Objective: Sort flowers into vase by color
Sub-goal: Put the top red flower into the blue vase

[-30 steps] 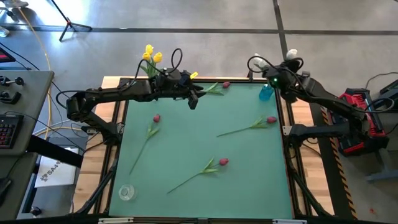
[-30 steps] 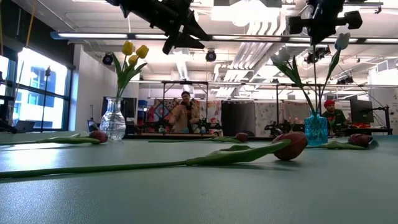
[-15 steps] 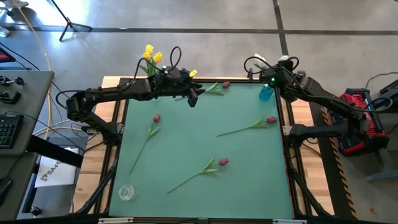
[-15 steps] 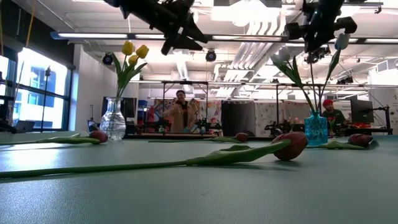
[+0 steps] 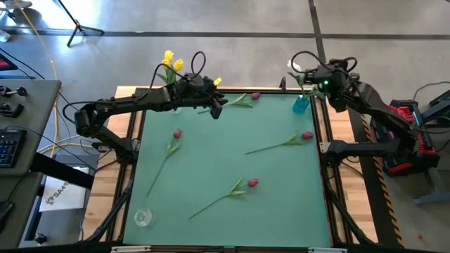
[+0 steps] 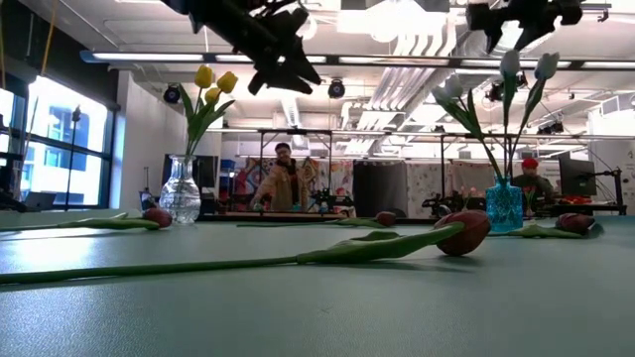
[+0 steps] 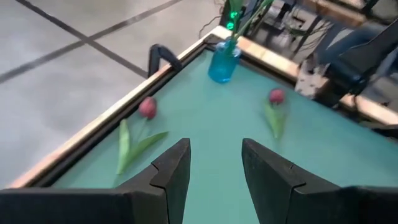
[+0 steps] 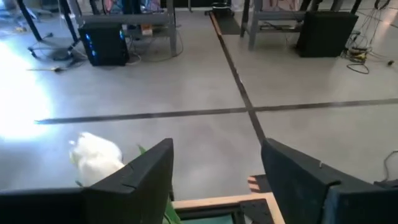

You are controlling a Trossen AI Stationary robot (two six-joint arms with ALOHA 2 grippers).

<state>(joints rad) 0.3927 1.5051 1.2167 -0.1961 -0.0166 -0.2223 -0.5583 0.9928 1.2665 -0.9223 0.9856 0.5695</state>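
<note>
Three white flowers (image 6: 511,65) stand by their stems in the blue vase (image 6: 503,205) at the far right corner. My right gripper (image 8: 217,168) hangs open just above them, with one white head (image 8: 96,154) beside its finger. Yellow flowers (image 6: 211,82) stand in the clear vase (image 6: 180,193) at the far left. Several dark red flowers lie flat on the mat: one by the far edge (image 5: 254,95), one left (image 5: 176,133), one right (image 5: 307,135), one near the middle (image 5: 252,183). My left gripper (image 7: 214,168) hovers open above the far edge, with the far red flower (image 7: 147,107) ahead of it.
A small clear cup (image 5: 143,217) stands at the near left corner of the green mat (image 5: 225,161). A wooden frame (image 5: 336,133) borders the mat. People and desks show in the room beyond the table's far edge.
My right gripper has opened, let go of a white flower and risen a little above the blue vase. That flower now stands upright in the vase beside the other white ones.
</note>
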